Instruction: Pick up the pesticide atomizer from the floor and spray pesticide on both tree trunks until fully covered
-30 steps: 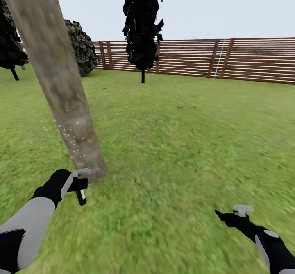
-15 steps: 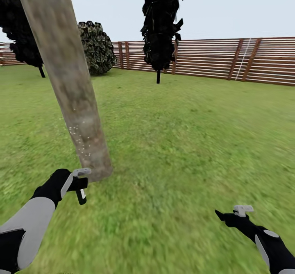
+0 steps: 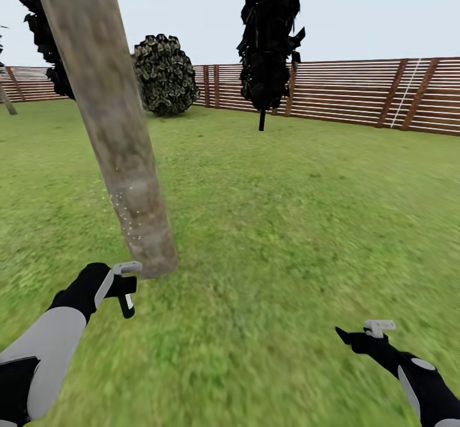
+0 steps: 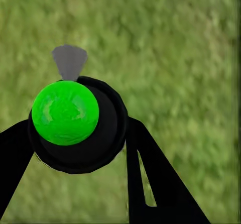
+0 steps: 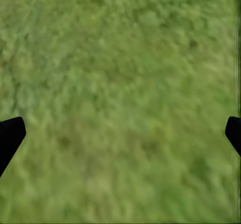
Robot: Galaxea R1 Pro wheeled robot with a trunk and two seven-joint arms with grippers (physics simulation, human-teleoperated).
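Observation:
The pesticide atomizer (image 3: 126, 284), a black bottle with a light grey trigger head, hangs above the grass in my left gripper (image 3: 128, 294), which is shut on it. In the left wrist view its black body and green spot (image 4: 65, 113) sit between the two black fingers (image 4: 150, 174). Just beyond it rises a leaning grey-brown tree trunk (image 3: 121, 140), with tiny white specks low on its left side. A second leaning trunk (image 3: 6, 99) shows at the far left edge. My right gripper (image 3: 356, 336) hangs open over bare grass (image 5: 120, 103), holding nothing.
A brown slatted fence (image 3: 358, 92) closes the lawn at the back. In front of it stand a round leafy bush (image 3: 165, 74) and a dark tree on a thin stem (image 3: 270, 37). Open grass (image 3: 306, 223) stretches to the right of the near trunk.
The whole view has shifted: trunk, bush and fence slid to the right in the picture, so the camera turned left. Both arms keep the same pose, the atomizer still held.

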